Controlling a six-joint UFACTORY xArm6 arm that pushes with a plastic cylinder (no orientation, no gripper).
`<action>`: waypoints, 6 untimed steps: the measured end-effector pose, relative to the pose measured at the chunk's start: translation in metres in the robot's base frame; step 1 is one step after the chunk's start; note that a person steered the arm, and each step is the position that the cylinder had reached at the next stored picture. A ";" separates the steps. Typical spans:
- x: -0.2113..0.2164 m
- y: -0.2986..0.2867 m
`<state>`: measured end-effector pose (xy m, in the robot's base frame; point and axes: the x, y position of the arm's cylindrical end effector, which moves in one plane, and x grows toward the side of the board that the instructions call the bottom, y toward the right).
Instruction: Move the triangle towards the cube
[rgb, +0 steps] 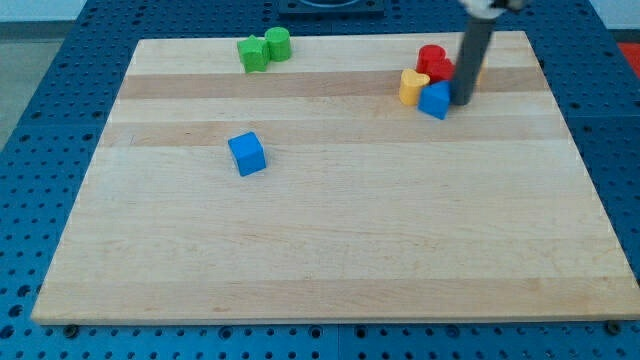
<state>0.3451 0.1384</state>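
My tip (463, 102), holding nothing, touches the right side of the blue triangle (435, 100) at the view's upper right; light, rigid, slides easily—push that side leftward toward blue cube (247, 154).

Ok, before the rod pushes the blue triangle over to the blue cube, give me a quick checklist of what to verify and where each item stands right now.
1. My tip next to the blue triangle: ok, it sits at the triangle's right side in the view.
2. Push side suits a leftward move toward the blue cube: ok.
3. Triangle free of neighbours: not ok, the yellow block and red block crowd it.
4. Board between triangle and cube clear: ok.
5. Green blocks out of the way: ok, near the view's top.
6. Actual tip contact: cannot tell.
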 end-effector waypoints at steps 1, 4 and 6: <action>0.036 -0.071; 0.002 -0.069; 0.071 -0.139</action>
